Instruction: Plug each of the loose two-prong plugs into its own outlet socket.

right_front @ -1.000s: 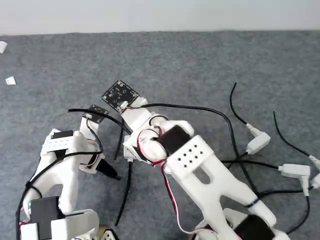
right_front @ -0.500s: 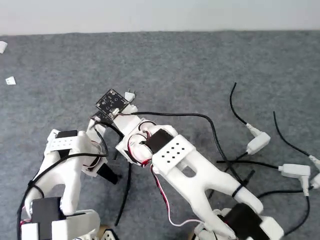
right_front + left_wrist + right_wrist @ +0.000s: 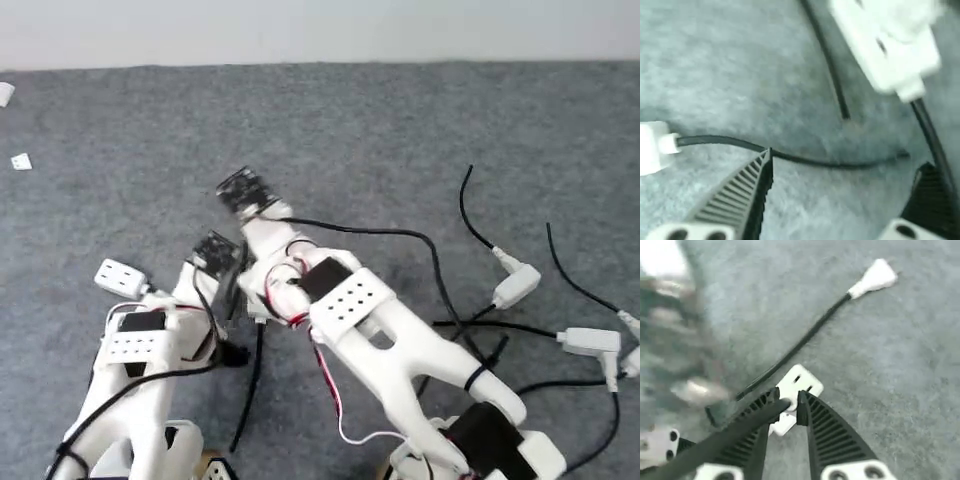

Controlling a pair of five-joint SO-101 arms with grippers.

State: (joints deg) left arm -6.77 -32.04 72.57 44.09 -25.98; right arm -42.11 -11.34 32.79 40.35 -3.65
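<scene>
Grey felt covers the table (image 3: 400,130). On it the right tool (image 3: 792,402) is closed almost fully on a black cable, with the two slots of a white outlet socket (image 3: 799,382) just past its fingertips. The left tool (image 3: 845,162) hangs wide open and empty above a black cable (image 3: 805,159) that leads to a white outlet socket, probably its next pick. Angled plugs already in their sockets lie well apart, off to the right.

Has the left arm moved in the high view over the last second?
Yes. The left arm drew back toward the near edge, away from the paper scrap.
</scene>
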